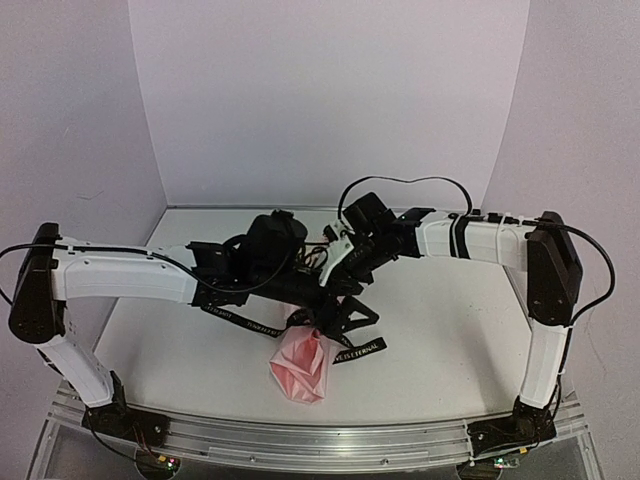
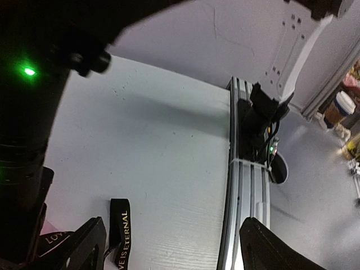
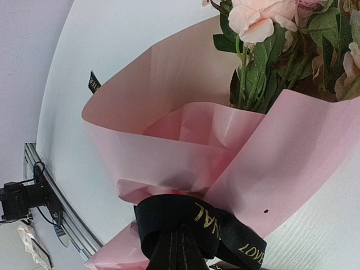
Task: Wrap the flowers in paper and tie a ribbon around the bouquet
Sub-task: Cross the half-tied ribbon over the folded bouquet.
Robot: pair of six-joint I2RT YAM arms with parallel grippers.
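Top view: the cone-shaped bouquet [image 1: 300, 365] of pale blooms in pink wrap lies on the white table [image 1: 450, 330], at about 6 o'clock from the table's middle. Both arms meet above it. Only the crumpled narrow end of the paper shows here, pointing toward the near edge. The blooms are hidden under the wrists.

Right wrist view: the cream and pale pink rose-like flowers [image 3: 256, 19] with green leaves sit at 1 o'clock. They rise out of the thin light pink sheet of paper [image 3: 169, 84], which is folded round the stems. The long narrow black ribbon [image 3: 185, 222] with pale lettering is cinched round the neck of the cone at 6 o'clock. Its strands run off the bottom edge. A loose ribbon end lies flat on the table at 10 o'clock.

The right gripper [image 1: 335, 285] is closed. Its fingertips are out of sight, so we cannot tell whether it pinches anything.

Left wrist view: the left gripper [image 2: 171, 236] is spread wide with table, a ribbon end and part of the rail between its fingers [image 2: 84, 247]. A lettered ribbon end lies at 7 o'clock, just beside the inner finger. The grooved aluminium rail [image 2: 247, 185] runs from 1 to 5 o'clock.
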